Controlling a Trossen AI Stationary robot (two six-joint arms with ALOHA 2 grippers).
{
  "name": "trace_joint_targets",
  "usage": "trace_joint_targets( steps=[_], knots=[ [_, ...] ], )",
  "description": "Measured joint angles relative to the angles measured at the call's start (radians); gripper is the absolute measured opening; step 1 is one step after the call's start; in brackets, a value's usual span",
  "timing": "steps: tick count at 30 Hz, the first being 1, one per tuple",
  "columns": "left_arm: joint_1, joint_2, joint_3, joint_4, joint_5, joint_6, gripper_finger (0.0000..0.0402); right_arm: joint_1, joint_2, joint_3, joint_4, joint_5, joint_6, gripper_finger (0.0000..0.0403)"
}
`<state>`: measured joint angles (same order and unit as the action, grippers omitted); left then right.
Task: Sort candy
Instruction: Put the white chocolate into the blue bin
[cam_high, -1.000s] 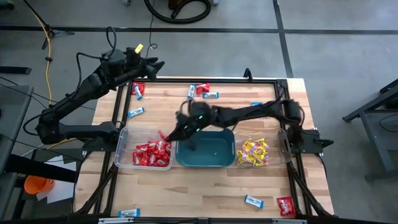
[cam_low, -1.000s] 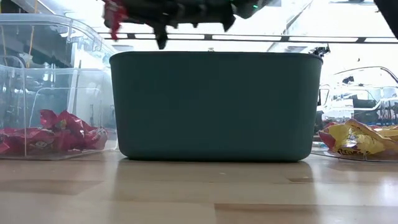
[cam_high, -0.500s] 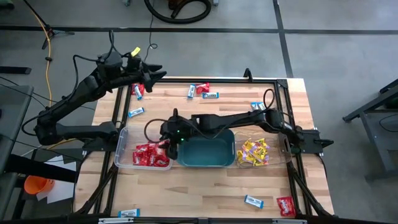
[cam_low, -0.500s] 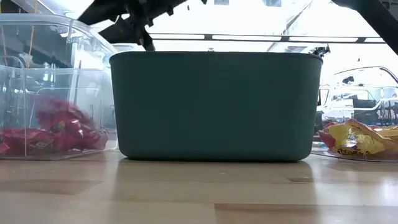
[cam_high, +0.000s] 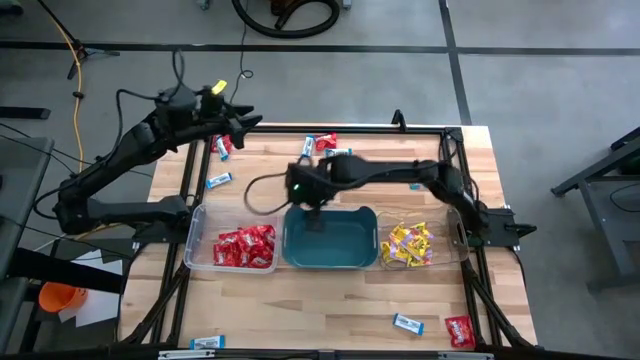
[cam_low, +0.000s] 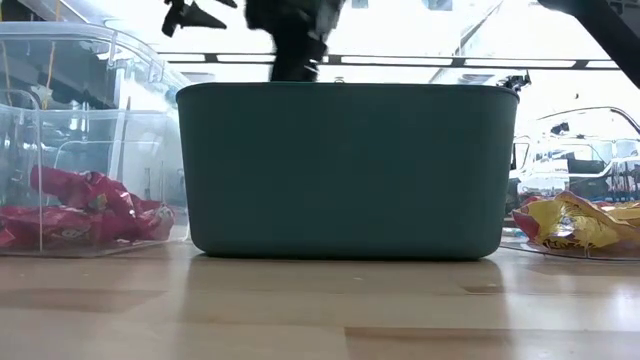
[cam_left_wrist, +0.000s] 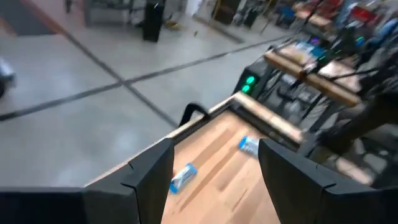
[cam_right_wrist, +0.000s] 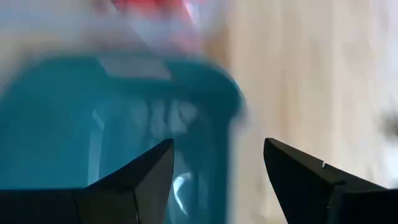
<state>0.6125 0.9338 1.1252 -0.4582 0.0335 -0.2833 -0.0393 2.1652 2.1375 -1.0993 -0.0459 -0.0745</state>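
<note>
Now right gripper (cam_high: 300, 187) above teal tub (cam_high: 331, 262)

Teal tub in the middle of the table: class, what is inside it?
From above, the teal plastic tub shows only its bare teal floor; no candy visible. The right hand covers its far-left corner.

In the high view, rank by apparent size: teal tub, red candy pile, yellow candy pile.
1. Teal tub, clearly largest.
2. Red candy pile.
3. Yellow candy pile, only slightly smaller than the red; the two are close.
</note>
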Motion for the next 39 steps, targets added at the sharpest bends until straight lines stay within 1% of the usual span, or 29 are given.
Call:
trace_joint_targets(
  steps=[3,5,6,7,8,11,12,13,14,15,17,19,23,25,29,32,35,39],
  knots=[
    [0.0,0.046,0.0,-0.023,-0.013,0.01,0.0221,-0.048,-0.094,-0.153,-0.01,-0.013,-0.012,0.0243],
    [0.0,0.079,0.0,-0.045,-0.041,0.017,0.0221,-0.074,-0.191,-0.297,0.033,-0.024,0.007,0.0243],
    [0.0,0.098,0.0,-0.059,-0.071,0.017,0.0221,-0.088,-0.251,-0.374,0.072,-0.028,0.026,0.0243],
    [0.0,0.12,0.0,-0.088,-0.124,0.008,0.0221,-0.1,-0.314,-0.456,0.113,-0.029,0.051,0.0243],
    [0.0,0.143,0.0,-0.129,-0.208,-0.014,0.0221,-0.113,-0.381,-0.539,0.155,-0.031,0.081,0.0243],
    [0.026,0.234,0.0,-0.301,-0.524,-0.07,0.0221,-0.14,-0.571,-0.774,0.29,-0.019,0.219,0.0243],
    [0.049,0.27,0.0,-0.347,-0.59,-0.073,0.0221,-0.143,-0.629,-0.84,0.335,-0.015,0.274,0.0243],
    [0.077,0.308,0.0,-0.382,-0.617,-0.071,0.0221,-0.144,-0.687,-0.904,0.382,-0.016,0.332,0.0243],
    [0.108,0.348,0.0,-0.407,-0.61,-0.07,0.0221,-0.144,-0.742,-0.963,0.425,-0.018,0.383,0.0243],
    [0.141,0.389,0.0,-0.42,-0.573,-0.07,0.0221,-0.141,-0.789,-1.015,0.462,-0.02,0.436,0.0243],
    [0.203,0.479,0.0,-0.424,-0.464,-0.071,0.0221,-0.132,-0.869,-1.107,0.533,-0.02,0.526,0.0243],
    [0.249,0.563,0.0,-0.422,-0.405,-0.073,0.0221,-0.125,-0.932,-1.173,0.592,-0.007,0.599,0.0243],
    [0.297,0.691,-0.001,-0.434,-0.408,-0.149,0.0221,-0.106,-1.002,-1.241,0.625,0.012,0.689,0.0243],
    [0.305,0.724,-0.001,-0.428,-0.441,-0.194,0.0221,-0.094,-1.016,-1.252,0.625,0.016,0.703,0.0243],
    [0.305,0.745,-0.005,-0.406,-0.534,-0.307,0.0221,-0.072,-1.016,-1.252,0.625,0.016,0.703,0.0243],
    [0.305,0.72,-0.065,-0.366,-0.565,-0.416,0.0221,-0.062,-1.015,-1.252,0.624,0.016,0.703,0.0243],
    [0.309,0.687,-0.154,-0.31,-0.546,-0.503,0.0221,-0.056,-1.015,-1.252,0.623,0.016,0.698,0.0243],
    [0.315,0.658,-0.252,-0.185,-0.506,-0.526,0.0221,-0.057,-1.015,-1.252,0.623,0.016,0.695,0.0243]
  ],
)
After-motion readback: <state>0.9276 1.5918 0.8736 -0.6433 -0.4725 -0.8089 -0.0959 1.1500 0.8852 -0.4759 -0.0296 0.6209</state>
